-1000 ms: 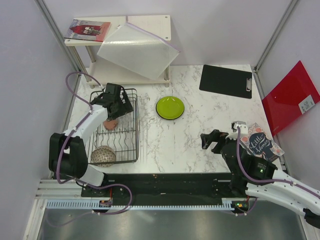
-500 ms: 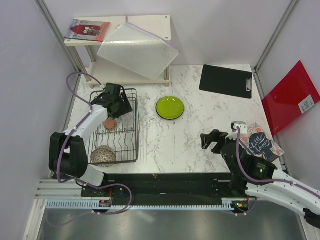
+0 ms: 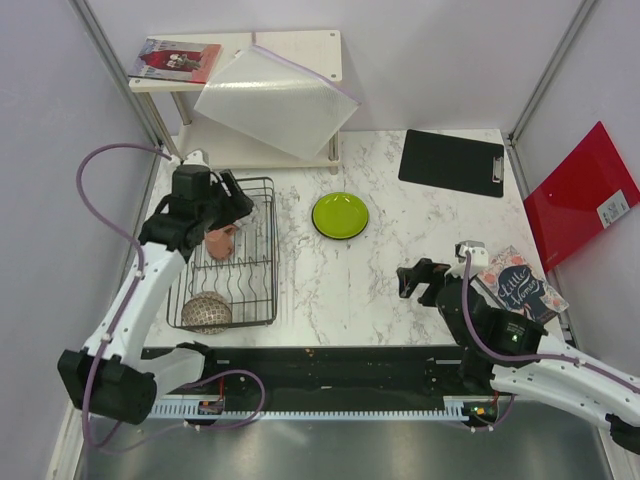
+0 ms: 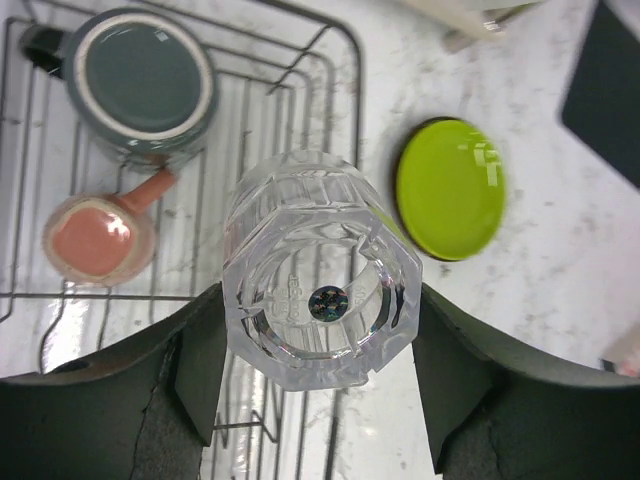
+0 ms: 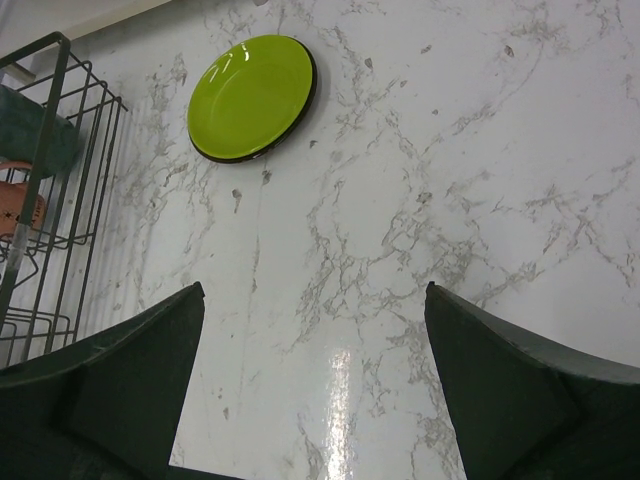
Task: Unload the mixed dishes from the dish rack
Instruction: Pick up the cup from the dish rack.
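Left wrist view shows your left gripper (image 4: 318, 345) closed on the clear glass (image 4: 310, 250), one finger on each side wall, holding it in the air over the dish rack (image 4: 300, 90). I'd judge the glass light, rigid and brittle. Its smooth faceted walls look likely to slip, so hold it on opposite flats with a firm but modest squeeze, and set it down softly on the hard marble table (image 3: 340, 280).

Your right gripper (image 5: 315, 390) is spread wide and holds nothing, low over bare table.

By count:
- One glass, in your grip.
- One grey-green mug (image 4: 145, 80) in the rack. It looks heavier, and the wall opposite the handle is probably the best place to grip.
- One small pink cup (image 4: 100, 235) in the rack, just beside the mug.
- One brown speckled bowl (image 3: 207, 312) at the near end of the rack. Its rim seems the likely hold.
- One lime-green plate (image 3: 340, 215) flat on the table, near the rack but apart from it.

No red patterned plate shows in any view.
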Robot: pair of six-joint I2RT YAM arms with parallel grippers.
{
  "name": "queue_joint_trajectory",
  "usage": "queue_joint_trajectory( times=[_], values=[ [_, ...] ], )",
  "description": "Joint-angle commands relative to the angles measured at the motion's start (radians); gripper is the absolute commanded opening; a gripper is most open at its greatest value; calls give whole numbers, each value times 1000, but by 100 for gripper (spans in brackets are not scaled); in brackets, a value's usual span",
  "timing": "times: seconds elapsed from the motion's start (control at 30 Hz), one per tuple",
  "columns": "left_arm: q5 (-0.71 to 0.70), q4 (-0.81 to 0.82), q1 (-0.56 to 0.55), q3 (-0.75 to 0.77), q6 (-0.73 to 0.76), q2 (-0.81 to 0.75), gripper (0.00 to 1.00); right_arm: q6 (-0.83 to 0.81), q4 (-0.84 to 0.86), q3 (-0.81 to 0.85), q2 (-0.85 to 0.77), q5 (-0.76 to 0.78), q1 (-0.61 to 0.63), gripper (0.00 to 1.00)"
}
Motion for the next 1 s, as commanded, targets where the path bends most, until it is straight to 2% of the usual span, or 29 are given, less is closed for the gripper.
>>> queue_joint_trajectory(
  times=[0.0, 0.03, 0.1, 0.13, 0.2, 0.23, 0.33, 0.37, 0.4, 0.47, 0.53, 0.57, 0.6, 0.7, 0.8, 0.97],
  values=[
    [238, 87, -1, 61, -12, -115, 2, -25, 61, 35, 44, 8, 2, 98],
    [365, 130, -1, 48, -16, -127, 2, -24, 64, 43, 47, 13, 2, 98],
    [507, 201, -1, 18, -57, -132, 2, -37, 82, 64, 46, 17, 3, 98],
    [649, 289, 0, 7, -79, -131, 2, -40, 91, 67, 41, 19, 2, 98],
    [774, 418, 0, -54, -190, -132, 2, -45, 116, 72, 27, 14, 3, 98],
    [867, 568, 0, -83, -240, -134, 2, -51, 124, 72, 21, 8, 3, 98],
    [963, 827, -3, -197, -450, -141, 2, -60, 159, 64, -8, -22, 2, 95],
    [995, 978, -4, -240, -494, -143, 2, -60, 179, 54, -22, -29, 2, 94],
    [1006, 1049, -9, -263, -572, -146, 2, -57, 186, 46, -51, -35, 2, 93],
    [1018, 1260, -15, -333, -643, -150, 2, -54, 229, 23, -88, -39, 2, 91],
    [1030, 1396, -32, -373, -731, -143, 2, -60, 275, 2, -160, -64, 2, 91],
    [1031, 1541, -43, -416, -758, -137, 2, -59, 336, -26, -187, -73, 2, 91],
    [1032, 1597, -73, -432, -795, -134, 2, -62, 375, -41, -242, -91, 3, 90],
    [1028, 1659, -173, -449, -776, -106, 2, -82, 531, -83, -278, -197, 3, 91],
    [1003, 1662, -266, -438, -742, -63, 2, -99, 604, -65, -197, -312, 2, 93],
    [966, 1672, -336, -418, -725, -11, 2, -136, 748, -46, -108, -400, 3, 93]
  ],
)
